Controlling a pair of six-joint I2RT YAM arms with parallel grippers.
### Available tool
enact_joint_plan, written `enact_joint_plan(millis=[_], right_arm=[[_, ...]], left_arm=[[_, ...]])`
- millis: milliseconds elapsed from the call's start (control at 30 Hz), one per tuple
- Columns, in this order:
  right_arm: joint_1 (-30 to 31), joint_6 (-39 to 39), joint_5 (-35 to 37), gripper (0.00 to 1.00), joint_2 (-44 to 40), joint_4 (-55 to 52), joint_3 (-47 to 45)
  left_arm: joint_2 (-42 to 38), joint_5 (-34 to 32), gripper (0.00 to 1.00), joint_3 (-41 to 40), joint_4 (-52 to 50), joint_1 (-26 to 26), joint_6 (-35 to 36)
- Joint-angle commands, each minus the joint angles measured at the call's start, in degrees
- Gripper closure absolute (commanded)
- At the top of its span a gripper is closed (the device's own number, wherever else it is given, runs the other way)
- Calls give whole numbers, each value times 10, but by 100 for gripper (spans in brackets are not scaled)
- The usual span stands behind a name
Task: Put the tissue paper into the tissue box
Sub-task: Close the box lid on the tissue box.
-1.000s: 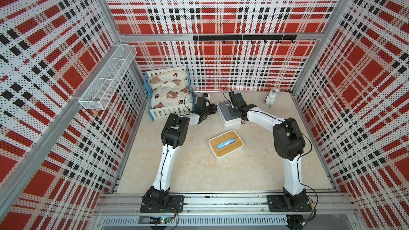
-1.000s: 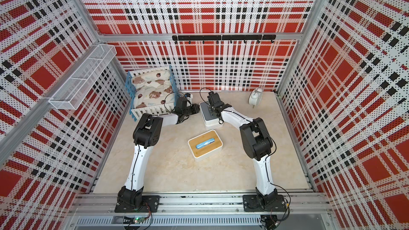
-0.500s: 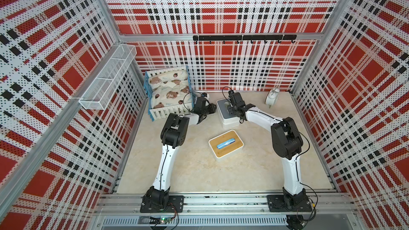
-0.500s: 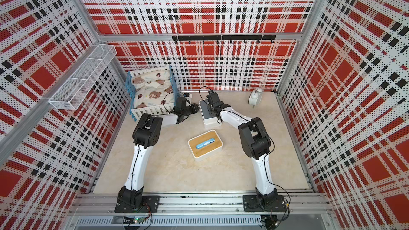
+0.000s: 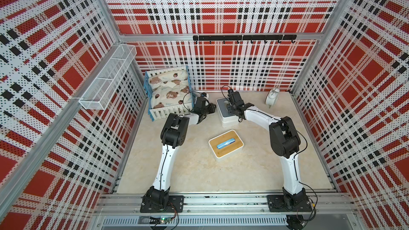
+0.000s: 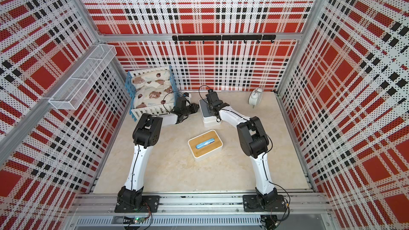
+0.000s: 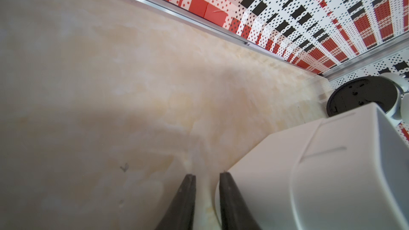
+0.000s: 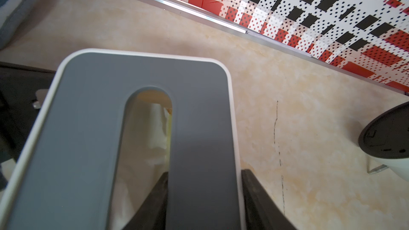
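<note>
A robot work cell with red, black and white plaid walls, seen from above. Two white and black arms reach to the back of a beige marbled table. A white tissue box with a grey slotted lid stands near the back wall, between the two arms. The right gripper grasps this box. In the right wrist view one dark finger is down inside the slot and the other sits against the outer wall, pinching the strip of lid between them. White tissue paper shows through the slot, inside the box. The left gripper is low beside the box, on the side toward the left arm. Its fingers stand a little apart with only bare table between them, grasping nothing. One finger is just beside the box wall; whether it touches cannot be told. In front of the tissue box, apart from it, lies a wooden-topped box with a blue object in its slot. A white alarm clock stands in the back right corner. A blue and white crate holding bear-print bedding sits in the back left corner. A wire basket hangs on the left wall and a black hook rail on the back wall
</note>
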Motion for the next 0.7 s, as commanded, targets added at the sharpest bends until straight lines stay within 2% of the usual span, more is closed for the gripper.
enact_joint_plan(millis=[0, 333, 567, 600, 667], right_arm=[[23, -29, 0, 100, 104, -4, -27], [19, -31, -7, 100, 132, -35, 15], [20, -21, -28, 100, 120, -36, -2], [20, -17, -31, 99, 116, -37, -8], [20, -10, -42, 92, 102, -33, -24]], left_arm=[[15, 78, 74, 12, 1, -35, 6], [12, 79, 74, 12, 0, -36, 9], [3, 77, 74, 2, 8, -33, 7], [-2, 73, 74, -6, 12, -32, 7], [-14, 65, 74, -24, 24, -31, 8]])
